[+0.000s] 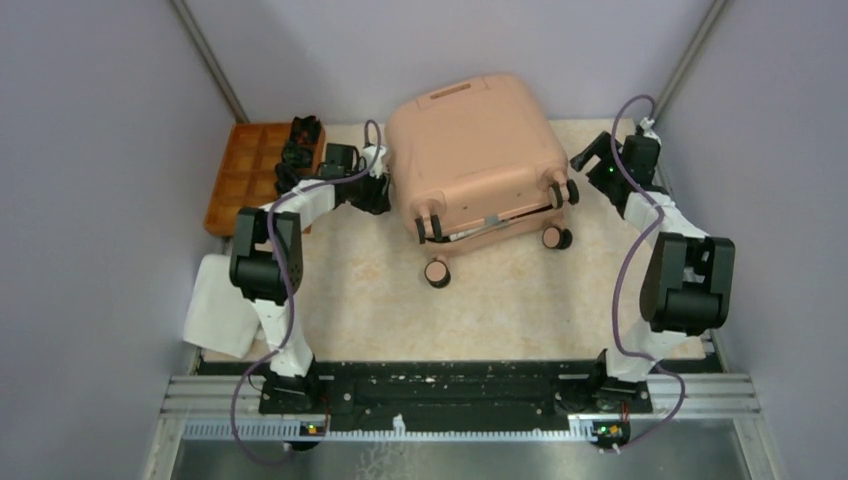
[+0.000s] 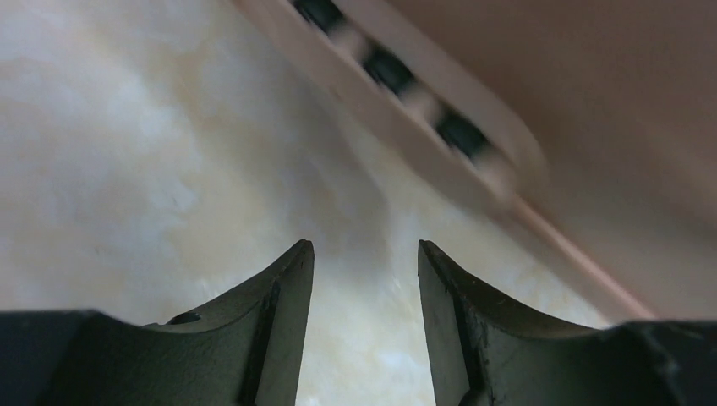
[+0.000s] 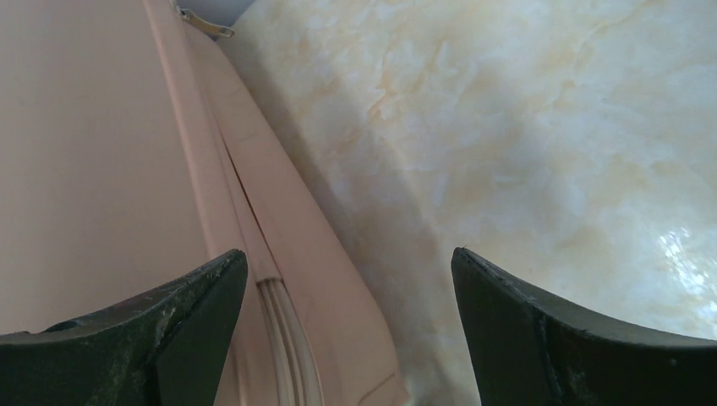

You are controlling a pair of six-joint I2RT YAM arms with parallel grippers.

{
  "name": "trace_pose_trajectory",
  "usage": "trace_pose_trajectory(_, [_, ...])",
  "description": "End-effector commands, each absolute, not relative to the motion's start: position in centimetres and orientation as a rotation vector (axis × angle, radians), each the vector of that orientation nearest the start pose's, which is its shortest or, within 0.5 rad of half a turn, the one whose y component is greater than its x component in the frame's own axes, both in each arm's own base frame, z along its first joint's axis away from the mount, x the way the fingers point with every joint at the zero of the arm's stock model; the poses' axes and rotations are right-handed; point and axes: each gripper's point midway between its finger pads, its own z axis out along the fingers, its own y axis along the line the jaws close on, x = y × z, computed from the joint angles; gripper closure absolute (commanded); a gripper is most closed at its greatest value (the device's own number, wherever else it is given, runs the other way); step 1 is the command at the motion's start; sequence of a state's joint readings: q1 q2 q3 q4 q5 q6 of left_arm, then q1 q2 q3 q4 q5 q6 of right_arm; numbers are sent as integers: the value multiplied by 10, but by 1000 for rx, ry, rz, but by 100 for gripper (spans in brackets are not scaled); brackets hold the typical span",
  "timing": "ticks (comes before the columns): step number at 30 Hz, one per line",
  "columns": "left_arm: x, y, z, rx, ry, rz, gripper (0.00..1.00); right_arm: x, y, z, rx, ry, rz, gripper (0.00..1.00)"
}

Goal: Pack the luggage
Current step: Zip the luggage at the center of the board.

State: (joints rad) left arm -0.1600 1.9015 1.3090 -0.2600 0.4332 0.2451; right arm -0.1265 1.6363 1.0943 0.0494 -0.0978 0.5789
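The luggage (image 1: pixel 478 150) lies lid-down at the surface's (image 1: pixel 520 310) 12 o'clock, with its 6 o'clock seam gaping, so closing seems left. Left gripper (image 2: pixel 365 249) at its 9, right gripper (image 3: pixel 348 254) at 3: both apart, empty.

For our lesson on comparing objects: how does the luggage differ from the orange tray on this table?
The luggage is peach-pink; the orange tray is deeper orange. The luggage is far larger, the tray small and flat. The luggage is a wheeled shell; the tray is open, split into compartments. Both rest on the table, toward its far side.
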Motion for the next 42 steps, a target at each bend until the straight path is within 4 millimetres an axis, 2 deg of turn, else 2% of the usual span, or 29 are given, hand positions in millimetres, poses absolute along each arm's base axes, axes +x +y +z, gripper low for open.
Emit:
trace_pose_trajectory(1, [517,-144,91,492,2178,-422,45,511,-9,180,658,1936,500,10])
trace_pose_trajectory(3, [535,-148,94,443,2159,-408,46,520,-1,172,653,1961,531,10])
trace_pose_trajectory(4, [542,-151,94,425,2156,-410,47,525,9,167,634,1984,557,10])
trace_pose_trajectory(7, [549,-175,119,467,2089,-458,47,531,47,152,551,2078,626,11])
trace_pose_trajectory(9, [547,-191,142,507,2028,-496,47,529,77,150,484,2099,674,12])
trace_pose_trajectory(10, [544,-197,154,526,1994,-512,47,524,96,149,449,2108,708,14])
trace_pose_trajectory(13, [535,-210,182,557,1915,-559,48,509,137,144,416,2077,841,17])
trace_pose_trajectory(16, [525,-216,190,561,1900,-617,48,487,175,140,441,2037,1011,20])
trace_pose_trajectory(20, [514,-218,190,555,1910,-689,50,449,231,134,442,2035,1182,21])
trace_pose_trajectory(21, [510,-220,195,554,1906,-723,50,439,246,134,430,2035,1226,21])
trace_pose_trajectory(23, [502,-223,209,569,1879,-761,50,427,264,134,427,2035,1281,21])
trace_pose_trajectory(27, [482,-232,242,618,1821,-852,50,418,276,135,444,2040,1321,21])
trace_pose_trajectory(29, [471,-235,253,654,1813,-885,50,416,274,128,451,2070,1296,21])
trace_pose_trajectory(32, [459,-227,272,693,1809,-868,45,413,256,123,441,2098,1193,17])
trace_pose_trajectory(35, [456,-200,289,690,1805,-807,34,411,228,127,459,2091,1123,15])
trace_pose_trajectory(38, [455,-173,287,713,1829,-700,28,412,192,133,514,2061,1052,14])
trace_pose_trajectory(42, [440,-154,268,856,1870,-601,25,406,172,140,474,2076,943,13])
